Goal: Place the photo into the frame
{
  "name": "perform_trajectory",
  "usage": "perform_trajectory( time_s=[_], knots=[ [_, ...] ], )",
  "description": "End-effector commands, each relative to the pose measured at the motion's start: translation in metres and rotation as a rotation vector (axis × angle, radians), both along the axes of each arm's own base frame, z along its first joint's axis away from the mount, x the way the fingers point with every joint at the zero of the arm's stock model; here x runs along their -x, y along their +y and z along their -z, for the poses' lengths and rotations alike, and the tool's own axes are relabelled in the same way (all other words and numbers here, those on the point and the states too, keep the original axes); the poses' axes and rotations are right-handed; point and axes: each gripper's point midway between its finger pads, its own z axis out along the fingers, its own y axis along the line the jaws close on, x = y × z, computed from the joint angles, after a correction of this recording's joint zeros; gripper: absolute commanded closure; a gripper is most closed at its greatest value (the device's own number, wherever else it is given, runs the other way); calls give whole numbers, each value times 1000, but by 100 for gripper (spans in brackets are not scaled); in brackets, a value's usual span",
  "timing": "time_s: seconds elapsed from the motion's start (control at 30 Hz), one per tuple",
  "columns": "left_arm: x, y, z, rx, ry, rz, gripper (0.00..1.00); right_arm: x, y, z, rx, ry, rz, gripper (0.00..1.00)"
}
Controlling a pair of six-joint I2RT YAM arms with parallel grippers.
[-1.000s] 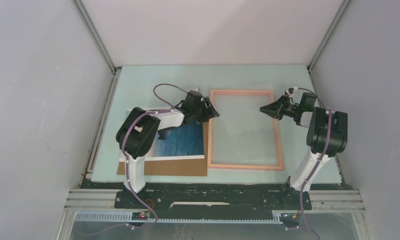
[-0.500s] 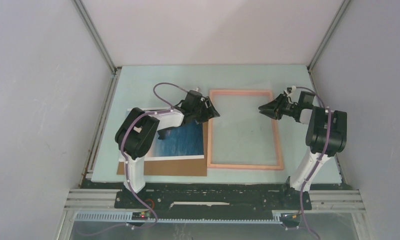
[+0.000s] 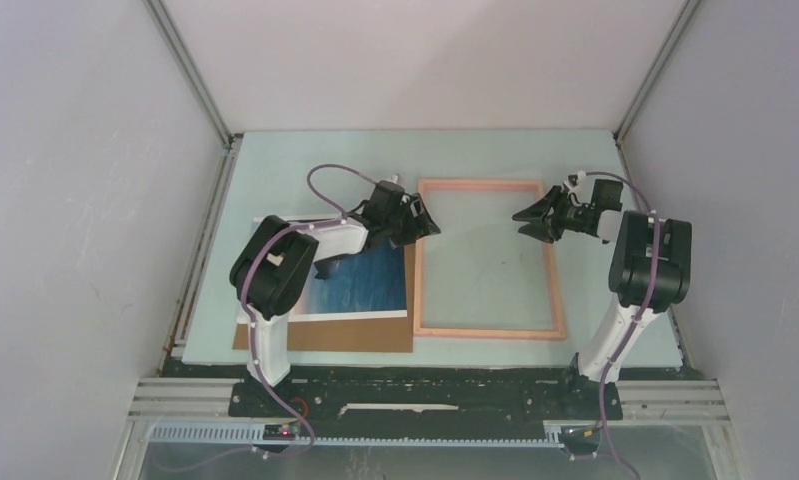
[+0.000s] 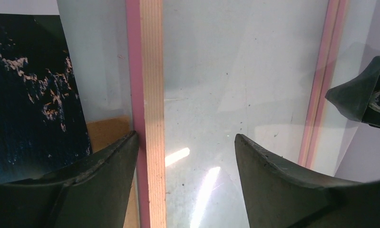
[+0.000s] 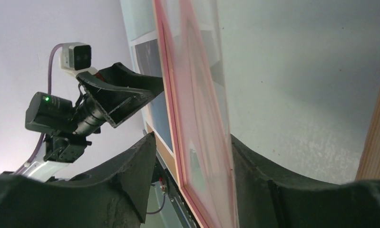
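Left gripper (image 3: 430,222) stands with jaws wide, straddling the left rail of the frame (image 3: 487,331) near its 10 o'clock corner; the left wrist view shows that rail between the fingers (image 4: 97,185) with nothing clamped. Right gripper (image 3: 523,220) is likewise spread, at the frame's 2 o'clock corner; its wrist view shows a pink edge and the see-through pane between the fingers, apparently not pinched (contact on the pane's far side cannot be ruled out).

Task status, as a judgement: early, main step not yet done. The frame appears to lie flat at the centre of the tabletop (image 3: 275,170); the photo (image 3: 370,285) lies picture side up at 9 o'clock of the frame, just beside its left rail, resting on a brown cardboard sheet (image 3: 325,338); no part of it sits inside the rails. Remaining: grasp the photo, carry it toward 3 o'clock, seat it within the frame.

Arm pose: both arms rise from bases at 6 o'clock, reach toward 12 o'clock, then bend inward; the wrists sit low; the grippers point at each other across the frame's upper part, well apart; the left arm overhangs the photo's upper portion.
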Motion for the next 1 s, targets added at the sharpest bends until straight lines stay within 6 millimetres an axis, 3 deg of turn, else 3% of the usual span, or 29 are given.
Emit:
perform_trajectory(
  time_s=[0.0,0.27,0.4,0.6,0.67,0.8,0.97],
  knots=[
    [7,-9,-28,-12,-72,54,23,0,3,-15,52,-43,-23,37],
    [7,19,-38,-291,-126,41,15,-1,6,-17,53,-48,-30,36],
    [10,30,-41,-375,-105,39,20,-1,5,-17,57,-47,-32,37],
    [10,22,-39,-414,-64,85,39,-1,5,-14,58,-44,-34,37],
    [9,17,-36,-433,-49,99,39,-1,6,-15,57,-45,-35,38],
    [11,13,-27,-511,-14,119,28,-1,6,-17,55,-51,-36,38],
    [10,15,-14,-549,12,114,39,-1,7,-17,49,-52,-40,39]
  ],
)
